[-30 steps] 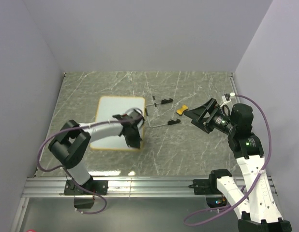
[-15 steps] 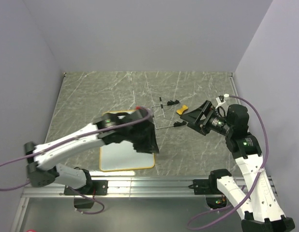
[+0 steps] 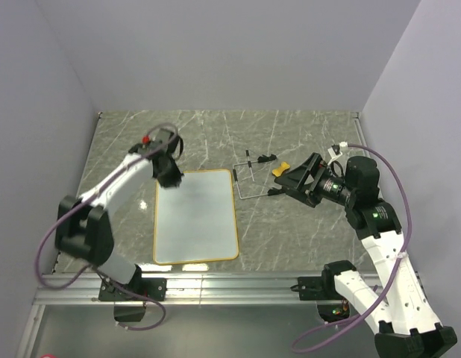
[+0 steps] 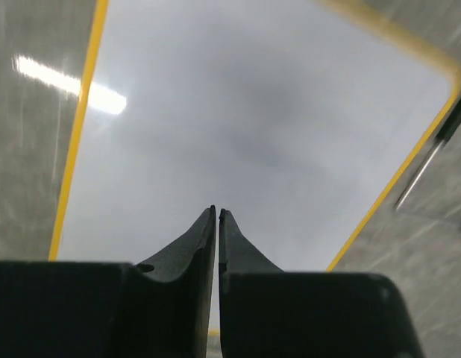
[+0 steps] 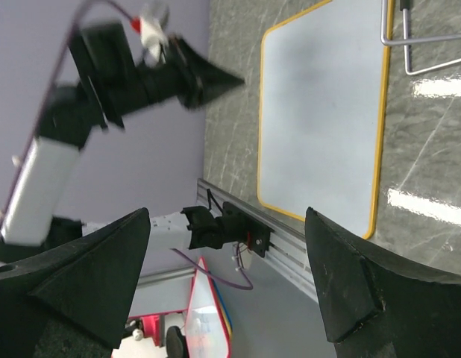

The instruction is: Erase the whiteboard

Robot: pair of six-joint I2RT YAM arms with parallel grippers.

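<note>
The whiteboard (image 3: 195,216) lies flat on the table, white face clean, with a yellow-orange rim. It fills the left wrist view (image 4: 253,127) and also shows in the right wrist view (image 5: 320,112). My left gripper (image 3: 169,175) hovers at the board's far-left corner, shut and empty (image 4: 216,212). My right gripper (image 3: 290,181) is open and empty (image 5: 227,216), held above the table right of the board. It is just beside the small yellow bone-shaped eraser (image 3: 281,170).
A thin silver wire stand (image 3: 249,177) lies between the board's far-right corner and the eraser; it also shows in the wrist views (image 4: 432,156) (image 5: 417,45). A metal rail (image 3: 215,287) runs along the near edge. Walls close in on three sides.
My left arm swung from over the board's near part back to its far-left corner. The board lies nearer and further right than a second ago. The right arm barely moved.
</note>
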